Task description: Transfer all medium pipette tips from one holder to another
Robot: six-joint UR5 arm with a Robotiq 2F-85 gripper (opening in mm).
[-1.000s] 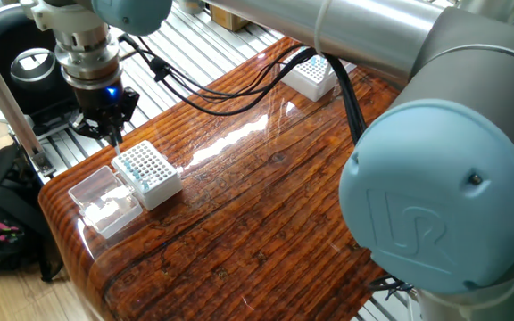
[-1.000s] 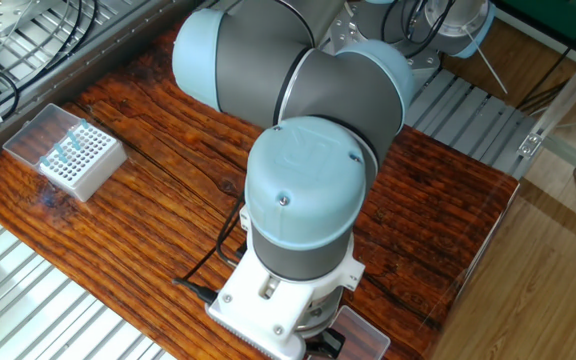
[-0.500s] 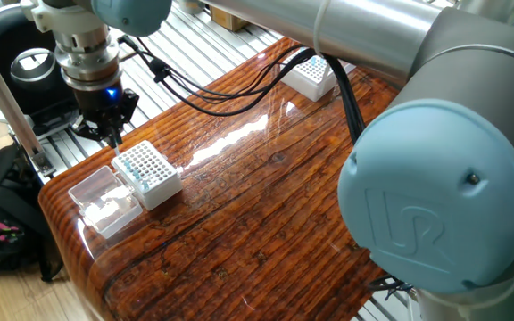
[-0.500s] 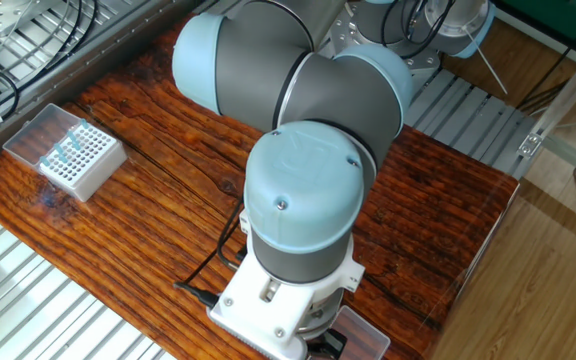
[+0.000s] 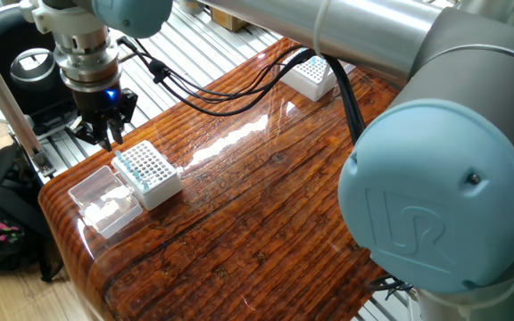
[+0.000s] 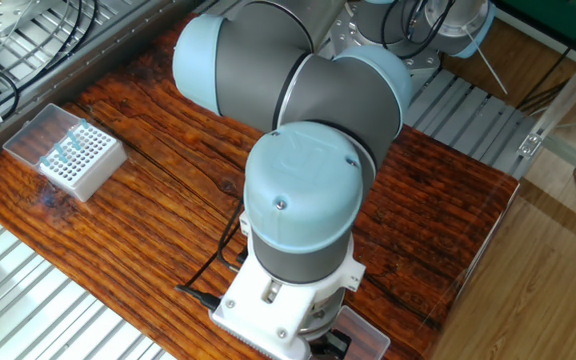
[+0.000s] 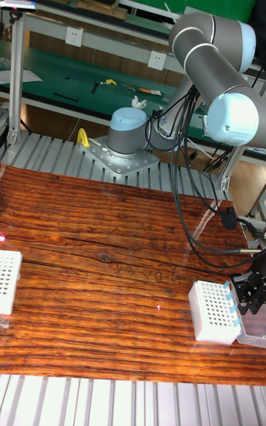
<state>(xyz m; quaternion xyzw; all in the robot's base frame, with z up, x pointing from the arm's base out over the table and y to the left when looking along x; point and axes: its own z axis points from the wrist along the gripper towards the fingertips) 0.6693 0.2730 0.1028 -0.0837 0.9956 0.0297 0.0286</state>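
Observation:
A white holder [image 5: 150, 169] stands near the table's left end, with medium pipette tips [image 5: 125, 164] in a row of light blue tops along its left edge. My gripper [image 5: 105, 135] hangs just above that edge, open, its black fingers apart with nothing between them. In the tall fixed view the gripper [image 7: 247, 289] is at the right side of the holder [image 7: 213, 312], over the tips [image 7: 232, 300]. A second white holder [image 5: 313, 77] sits at the far end of the table; it [image 6: 78, 158] also carries several blue-topped tips [image 6: 65, 150]. The arm hides the gripper in the other fixed view.
A clear plastic lid [image 5: 105, 200] lies against the near holder on its left. Black cables [image 5: 230, 89] trail across the wooden table [image 5: 266, 205]. The arm's bulky joints [image 5: 435, 187] fill the right foreground. Metal rails [image 5: 61, 134] border the table.
The gripper has stayed above the holder's left edge and its fingers have spread. The thin tip seen below it earlier now stands in the holder.

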